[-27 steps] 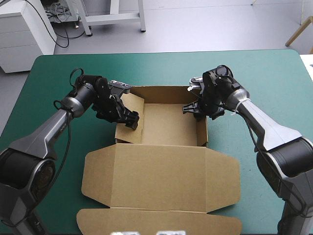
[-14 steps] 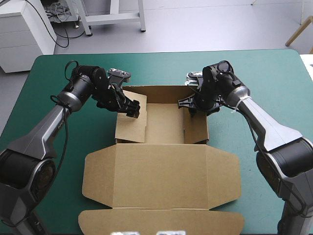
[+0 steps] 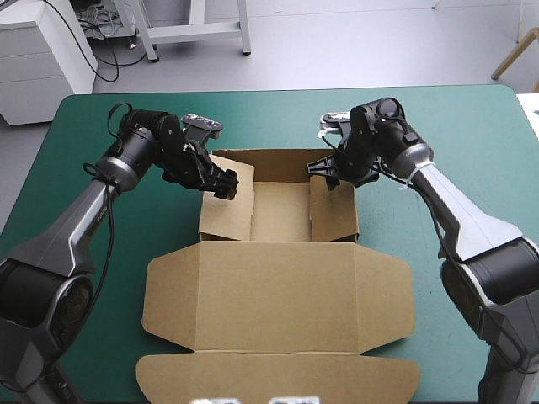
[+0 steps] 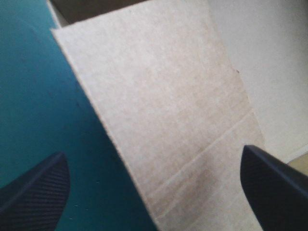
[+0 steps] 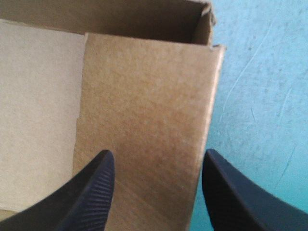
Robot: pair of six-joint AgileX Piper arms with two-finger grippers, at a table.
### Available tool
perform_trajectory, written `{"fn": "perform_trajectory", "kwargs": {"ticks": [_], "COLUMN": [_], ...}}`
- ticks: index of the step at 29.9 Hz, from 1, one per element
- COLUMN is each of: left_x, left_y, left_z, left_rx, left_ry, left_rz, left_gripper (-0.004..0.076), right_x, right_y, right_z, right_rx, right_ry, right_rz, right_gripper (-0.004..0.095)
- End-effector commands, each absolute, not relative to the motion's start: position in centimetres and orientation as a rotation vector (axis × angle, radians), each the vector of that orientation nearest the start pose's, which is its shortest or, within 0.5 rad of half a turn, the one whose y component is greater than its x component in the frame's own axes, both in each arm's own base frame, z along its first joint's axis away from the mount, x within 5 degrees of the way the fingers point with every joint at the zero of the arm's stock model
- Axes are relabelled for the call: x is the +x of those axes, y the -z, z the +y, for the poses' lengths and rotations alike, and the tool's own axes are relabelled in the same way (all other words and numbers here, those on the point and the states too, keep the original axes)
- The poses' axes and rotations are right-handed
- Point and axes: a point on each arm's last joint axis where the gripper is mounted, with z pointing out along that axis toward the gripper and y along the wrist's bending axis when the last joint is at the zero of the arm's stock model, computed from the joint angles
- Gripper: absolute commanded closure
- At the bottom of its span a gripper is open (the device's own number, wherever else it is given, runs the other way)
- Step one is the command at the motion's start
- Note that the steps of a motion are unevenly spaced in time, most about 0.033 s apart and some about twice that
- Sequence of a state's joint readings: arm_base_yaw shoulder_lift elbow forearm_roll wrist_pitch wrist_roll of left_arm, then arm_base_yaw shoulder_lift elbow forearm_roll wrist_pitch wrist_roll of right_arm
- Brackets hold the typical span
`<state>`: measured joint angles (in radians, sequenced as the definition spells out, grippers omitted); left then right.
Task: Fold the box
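Both side flaps have swung further inward over the tray since the earlier frames, and the two sets of fingers have followed them toward the far wall.

One box (image 3: pixel 282 286) lies mid-worktop. Its tray sits toward the far edge, and its lid (image 3: pixel 278 370) is spread flat toward the near edge. The tray walls are up. The left flap (image 3: pixel 227 215) and right flap (image 3: pixel 333 215) lean in over the tray floor (image 3: pixel 282 210), not yet pressed down against the walls.

The left fingers (image 3: pixel 223 185) stand wide apart at the far end of the left flap. In the left wrist view the board runs between them and ahead. The right fingers (image 3: pixel 324 172) are also parted, less widely, with the right flap between and ahead of them. Neither pair is clamped on anything. Whether either pair touches the board is probably not something these views can settle.

The next move turns on this relation: each flap runs lengthwise from far wall to near wall, and lies just inside its own arm's fingers. So the left arm is nearer the left flap and the right arm the right one, and the move on each side goes up and away.

Count: one box, one lid, two side flaps, two arms. The rest of the teal-green worktop (image 3: pixel 463 126) carries nothing else.
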<state>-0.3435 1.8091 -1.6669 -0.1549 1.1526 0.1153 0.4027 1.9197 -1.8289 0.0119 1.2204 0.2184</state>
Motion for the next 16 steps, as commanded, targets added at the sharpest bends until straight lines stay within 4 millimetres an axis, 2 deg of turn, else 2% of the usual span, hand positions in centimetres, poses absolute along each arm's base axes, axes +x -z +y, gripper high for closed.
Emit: {"fn": "perform_trajectory", "kwargs": {"ticks": [1,6,10,13,16], "left_x": [34.9,33.9,32.3,31.0,29.8], "left_y": [-37.3,-42.4,-45.7,-47.6,-48.9], "left_z": [-13.7,-13.3,-12.4,-11.5,-10.4], "left_rx": [0.550,0.543,0.552,0.527,0.478], "left_ry": [0.289,0.291,0.238,0.185,0.123], "left_rz": [2.529,2.395,2.354,2.318,2.284], "left_gripper": [0.0045,0.0045,0.0061,0.0142,0.0308], "right_x": [37.1,35.9,34.5,33.7,33.3], "right_y": [-36.6,-41.1,-43.5,-44.6,-45.0], "right_z": [15.8,14.7,13.4,12.8,12.6], "right_rx": [-0.261,-0.284,-0.297,-0.288,-0.262], "right_ry": [-0.210,-0.167,-0.073,-0.072,-0.101], "right_rz": [2.621,2.475,2.394,2.364,2.358], "right_gripper": [0.0399,0.0399,0.0399,0.0399,0.0399]}}
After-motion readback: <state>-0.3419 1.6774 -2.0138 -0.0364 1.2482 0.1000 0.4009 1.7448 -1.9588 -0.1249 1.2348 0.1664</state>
